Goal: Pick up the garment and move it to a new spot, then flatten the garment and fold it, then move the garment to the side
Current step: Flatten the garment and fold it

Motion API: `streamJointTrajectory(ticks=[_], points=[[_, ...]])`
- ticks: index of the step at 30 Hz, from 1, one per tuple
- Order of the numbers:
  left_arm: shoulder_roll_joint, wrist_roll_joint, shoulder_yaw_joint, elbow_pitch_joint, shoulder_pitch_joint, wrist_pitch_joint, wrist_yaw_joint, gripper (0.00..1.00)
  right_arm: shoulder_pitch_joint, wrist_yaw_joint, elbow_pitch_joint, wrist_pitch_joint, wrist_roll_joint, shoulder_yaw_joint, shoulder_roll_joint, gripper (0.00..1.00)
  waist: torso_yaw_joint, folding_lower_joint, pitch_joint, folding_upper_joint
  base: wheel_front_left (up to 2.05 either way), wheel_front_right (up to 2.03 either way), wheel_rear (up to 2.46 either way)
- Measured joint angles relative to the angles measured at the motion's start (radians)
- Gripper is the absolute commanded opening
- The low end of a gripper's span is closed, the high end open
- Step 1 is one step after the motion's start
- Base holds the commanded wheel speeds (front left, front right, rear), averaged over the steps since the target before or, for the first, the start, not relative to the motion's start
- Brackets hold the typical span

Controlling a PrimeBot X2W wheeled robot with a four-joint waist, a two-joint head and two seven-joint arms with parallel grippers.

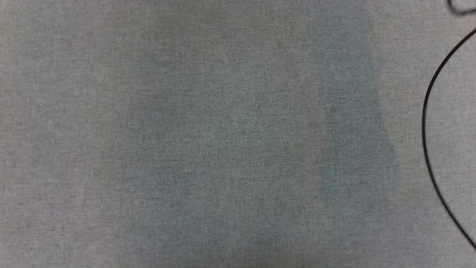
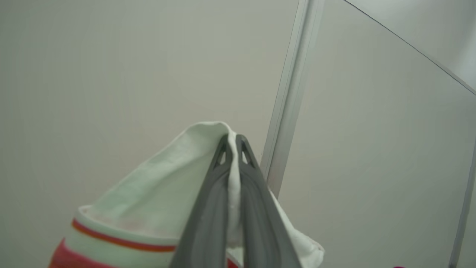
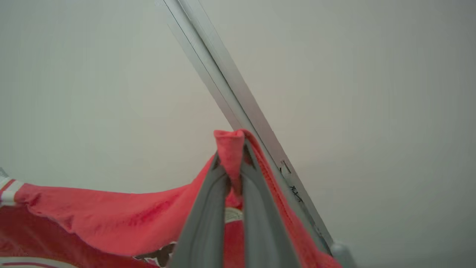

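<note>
The garment is red and white with orange-red stripes. In the left wrist view its white part (image 2: 163, 186) is pinched between the grey fingers of my left gripper (image 2: 233, 143), which is shut on it. In the right wrist view a red fold of the garment (image 3: 111, 216) sticks up through my right gripper (image 3: 232, 156), also shut on it. The cloth hangs away from both grippers toward the lower left of each wrist view, held up in the air in front of a pale wall.
The head view looks down on a grey fabric-textured surface (image 1: 223, 141) with a thin black cable (image 1: 427, 111) curving along its right edge. A pale metal rail (image 2: 290, 96) runs along the wall behind the left gripper, and a similar rail (image 3: 238, 96) behind the right.
</note>
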Motion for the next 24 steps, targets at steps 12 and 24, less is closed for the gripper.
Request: streamJointTrajectory(ticks=[12,24], points=[[0.037,0.034,0.111,-0.224,0.566,-0.063,0.001,0.00,0.455,0.000,-0.109,-0.045,0.147,0.115,0.000,0.00,-0.009,0.0001,-0.055,0.0000,0.00,0.00,0.00],[-0.101,0.182,0.291,-0.556,1.346,-0.063,0.014,0.00,0.991,0.000,-0.356,-0.058,0.267,0.179,-0.063,0.00,0.005,-0.0003,-0.200,-0.0004,0.00,0.00,0.00]])
